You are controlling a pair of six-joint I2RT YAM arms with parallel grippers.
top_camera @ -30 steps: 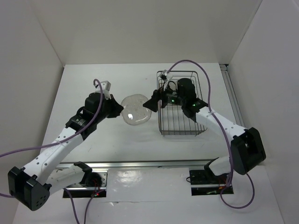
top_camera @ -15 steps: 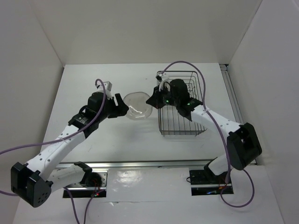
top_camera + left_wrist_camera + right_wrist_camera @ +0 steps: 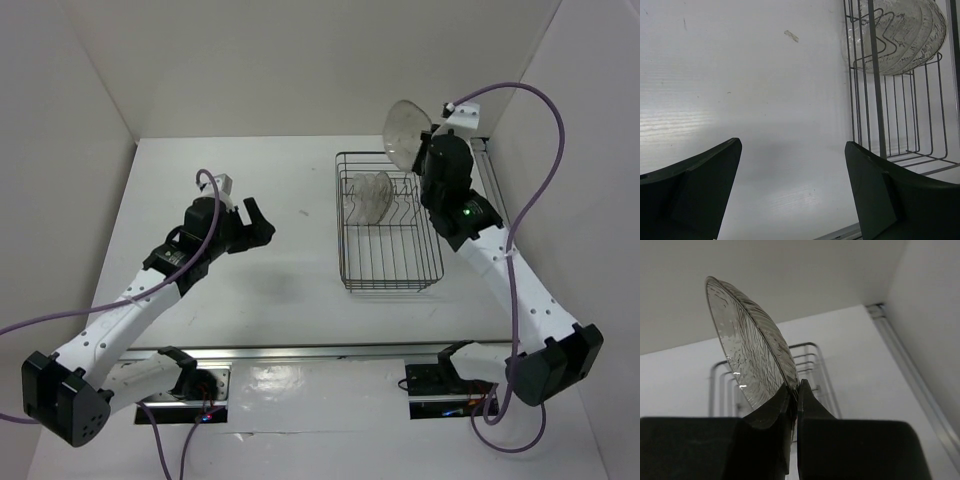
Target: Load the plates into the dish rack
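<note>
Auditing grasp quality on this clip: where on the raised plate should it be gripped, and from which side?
At the rim, edge-on from below: the plate is up nearly on edge, so the right gripper can pinch its thin wall across both faces.

1. No words, numbers, labels or signs can be read in any of the views.
</note>
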